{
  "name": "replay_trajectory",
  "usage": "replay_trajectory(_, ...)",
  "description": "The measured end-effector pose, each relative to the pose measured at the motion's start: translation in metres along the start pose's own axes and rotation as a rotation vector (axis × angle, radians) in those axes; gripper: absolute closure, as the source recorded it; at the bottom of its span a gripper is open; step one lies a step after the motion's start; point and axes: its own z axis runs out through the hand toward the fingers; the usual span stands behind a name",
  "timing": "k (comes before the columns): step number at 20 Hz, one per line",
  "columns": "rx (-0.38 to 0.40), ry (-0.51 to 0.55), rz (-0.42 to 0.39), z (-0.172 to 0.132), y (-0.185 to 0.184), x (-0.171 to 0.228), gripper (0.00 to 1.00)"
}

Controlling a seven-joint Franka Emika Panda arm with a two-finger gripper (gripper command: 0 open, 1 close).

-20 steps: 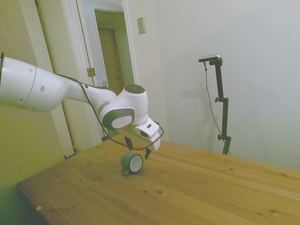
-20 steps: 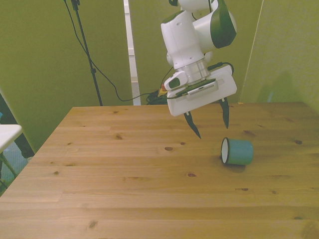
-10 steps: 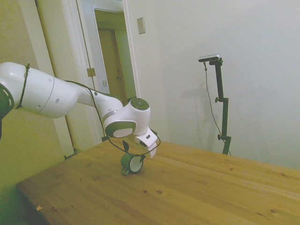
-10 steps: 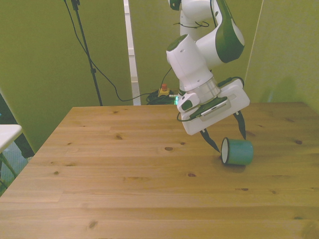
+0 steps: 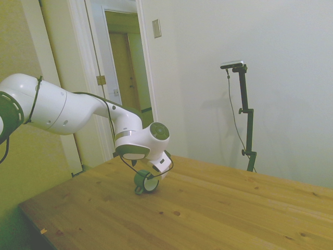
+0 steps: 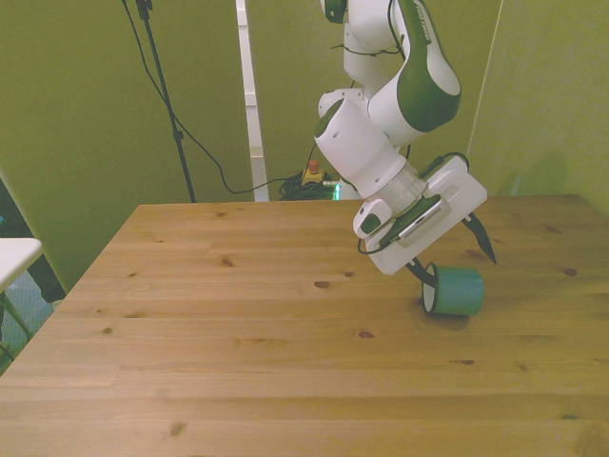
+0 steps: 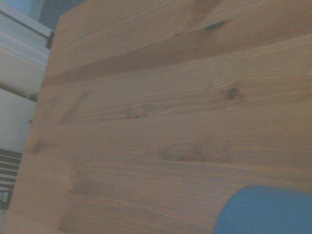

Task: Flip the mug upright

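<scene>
My main worry is a bad pinch. The mug is on its side, so it can roll, and if one finger touches first it'll probably scoot or spin toward the front view's right edge of the table instead of getting caught. The other risk is grabbing the round wall too shallow — I'd expect the enamel to squirt out as the jaws close, or the mug to slip partway through the flip.

The mug lies on its side at the front view's right, white mouth facing that view's left. In the side view I can make out its little handle low down near the wood.

The gripper is spread open, holding nothing. One dark finger is down beside the rim end, the other is up over the closed end, so the jaws straddle the mug's upper wall. I can't tell if either finger is actually touching it.

The wrist is tipped over hard, with the hand canted rather than pointing straight down and the forearm coming in low. The wrist view only catches a blurry bluish corner of the mug against wood grain.
</scene>
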Motion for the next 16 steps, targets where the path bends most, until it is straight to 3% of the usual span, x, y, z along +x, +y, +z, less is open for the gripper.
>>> replay_trajectory(5,0.029,-0.053,-0.002,0.006,0.002,-0.005,0.00)
replay_trajectory(6,0.038,-0.062,-0.001,0.008,0.004,-0.004,1.00)
replay_trajectory(16,0.071,-0.113,0.001,0.016,0.023,0.003,1.00)
